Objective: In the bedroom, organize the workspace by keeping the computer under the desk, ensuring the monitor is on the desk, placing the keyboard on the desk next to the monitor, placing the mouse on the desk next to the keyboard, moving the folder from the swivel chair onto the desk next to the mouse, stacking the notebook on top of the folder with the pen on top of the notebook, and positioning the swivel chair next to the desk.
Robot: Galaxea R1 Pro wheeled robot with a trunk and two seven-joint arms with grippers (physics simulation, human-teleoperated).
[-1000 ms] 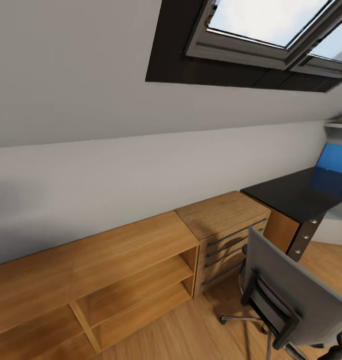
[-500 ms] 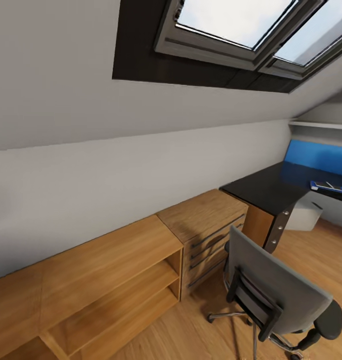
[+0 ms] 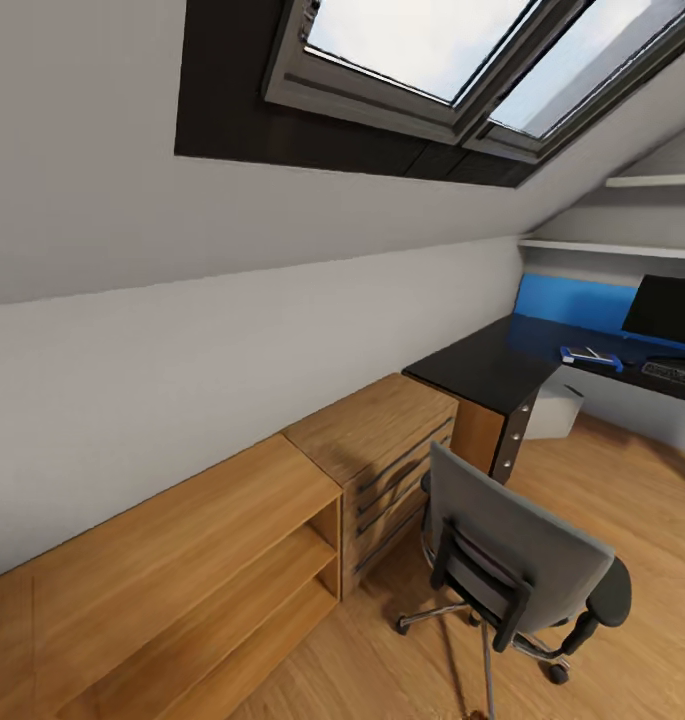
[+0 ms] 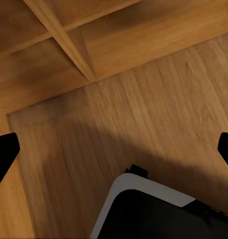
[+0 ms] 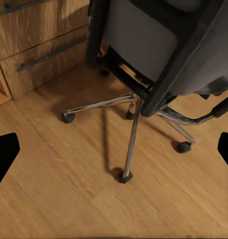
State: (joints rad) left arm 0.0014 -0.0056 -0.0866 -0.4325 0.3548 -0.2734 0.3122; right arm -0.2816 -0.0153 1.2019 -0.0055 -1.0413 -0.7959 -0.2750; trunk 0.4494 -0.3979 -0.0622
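— What's on your head camera?

— I'm looking at the swivel chair [image 3: 517, 570], its grey backrest toward me, standing on the wooden floor [image 3: 632, 500] just in front of the light wooden drawer chest [image 3: 382, 455]. Beyond the chest the black L-shaped worktop [image 3: 482, 365] begins, running along the blue wall panel [image 3: 572, 300] under the skylight [image 3: 422, 50].

— Anything on the worktop?

— The blue folder [image 3: 588, 357] lies flat on it, with something pale on top that I can't resolve. Right of it sit the wide black monitor [image 3: 667, 312] and the near end of the keyboard [image 3: 674, 372], both cut by the frame edge. A light-grey box, the computer [image 3: 554, 408], stands on the floor under the worktop.

— And your tools?

— The left tool [image 4: 114, 152] is spread wide, fingertips at opposite edges of its wrist view, over bare floor beside the open wooden shelf unit [image 4: 69, 45]. The right tool [image 5: 114, 149] is spread wide too, empty, above the chair's chrome star base [image 5: 133, 114] and castors.
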